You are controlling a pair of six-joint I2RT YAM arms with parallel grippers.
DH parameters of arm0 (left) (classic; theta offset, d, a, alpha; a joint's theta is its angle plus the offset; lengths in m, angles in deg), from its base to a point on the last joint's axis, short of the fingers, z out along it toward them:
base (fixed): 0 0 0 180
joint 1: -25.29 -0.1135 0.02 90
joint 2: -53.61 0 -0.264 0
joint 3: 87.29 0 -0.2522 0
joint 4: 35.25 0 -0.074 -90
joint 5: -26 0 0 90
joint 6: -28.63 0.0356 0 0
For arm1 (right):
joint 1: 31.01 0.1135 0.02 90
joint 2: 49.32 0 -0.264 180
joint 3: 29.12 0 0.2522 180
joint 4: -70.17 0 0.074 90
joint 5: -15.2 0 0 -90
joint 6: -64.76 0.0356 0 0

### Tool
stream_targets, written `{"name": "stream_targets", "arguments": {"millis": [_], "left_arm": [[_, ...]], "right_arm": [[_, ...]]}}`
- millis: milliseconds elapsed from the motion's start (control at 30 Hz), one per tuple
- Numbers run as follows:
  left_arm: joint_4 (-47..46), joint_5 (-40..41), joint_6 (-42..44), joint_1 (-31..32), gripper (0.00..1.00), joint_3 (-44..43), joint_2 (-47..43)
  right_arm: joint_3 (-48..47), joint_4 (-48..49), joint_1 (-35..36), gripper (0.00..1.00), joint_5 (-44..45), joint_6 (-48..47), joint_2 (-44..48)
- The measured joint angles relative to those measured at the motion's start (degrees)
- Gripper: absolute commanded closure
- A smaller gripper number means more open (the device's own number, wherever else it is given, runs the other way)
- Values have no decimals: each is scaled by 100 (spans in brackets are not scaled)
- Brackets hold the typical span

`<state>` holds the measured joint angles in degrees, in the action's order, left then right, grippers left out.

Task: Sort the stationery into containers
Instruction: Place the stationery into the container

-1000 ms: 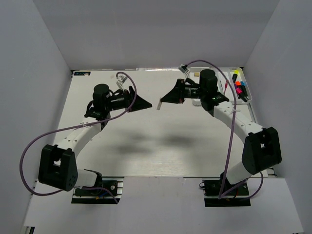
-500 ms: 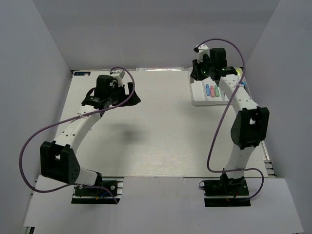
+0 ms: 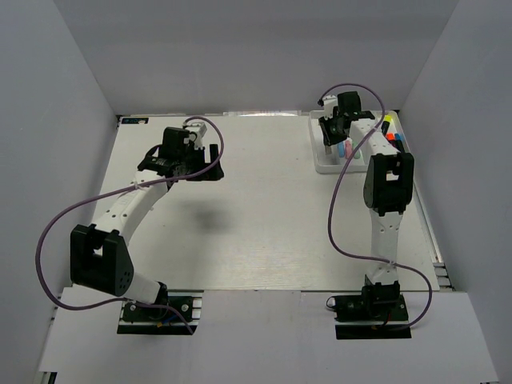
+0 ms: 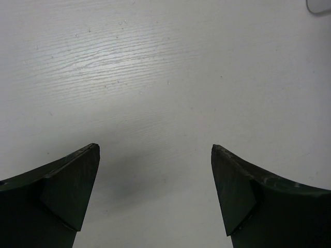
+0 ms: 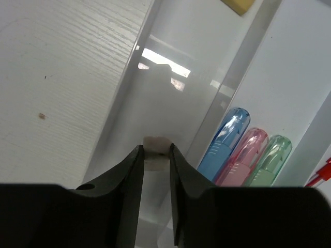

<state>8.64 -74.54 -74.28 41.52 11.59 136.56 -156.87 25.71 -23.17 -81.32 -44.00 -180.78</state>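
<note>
Currently your right gripper point(image 5: 155, 154) is clenched on a small pale tan piece point(image 5: 154, 146), pinched between its fingertips; it hangs over the white tray point(image 5: 170, 98), above the compartment that borders the open tabletop point(image 5: 57, 77); you cannot tell whether the piece touches the tray floor. A yellowish bit point(image 5: 239, 4) lies further along that same compartment; past the divider, a blue capsule point(image 5: 227, 135), a pink capsule point(image 5: 243, 155) and a green capsule point(image 5: 272, 159) lie side by side, touching; a red pen point(image 5: 321, 174) shows one compartment further on. From above, the tray sits at the tabletop's far right corner, with the highlighters point(image 3: 393, 138) along its right side; your left gripper point(image 4: 155, 150) is released, fingers spread wide over bare tabletop about midway between the far and near edges, left of the middle, well apart from the tray and grasping nothing.
</note>
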Motion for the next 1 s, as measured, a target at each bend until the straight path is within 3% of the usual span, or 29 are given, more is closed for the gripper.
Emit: {"name": "stream_targets", "arguments": {"millis": [100,200,367,467,667,800,900,1000], "left_arm": [[24,33,48,0,2,0,59],[96,70,114,0,2,-2,203],[393,107,302,-4,2,-96,448],[592,170,496,-33,2,-227,450],[741,533,857,-66,2,-201,286],[737,911,1121,-127,2,162,-363],[721,1309,1346,-205,2,350,-979],[748,1622,1502,-433,2,415,-1480]], "right_arm": [[-70,-24,-11,37,9,26,-28],[-142,-68,-26,17,-63,59,-24],[-146,-332,-39,16,-306,214,306],[186,-378,-107,17,-514,323,1110],[2734,125,-603,12,-697,304,4686],[4647,531,-789,11,-660,195,6992],[5698,719,-861,11,-719,181,7812],[6334,691,-990,11,-817,236,7982]]}}
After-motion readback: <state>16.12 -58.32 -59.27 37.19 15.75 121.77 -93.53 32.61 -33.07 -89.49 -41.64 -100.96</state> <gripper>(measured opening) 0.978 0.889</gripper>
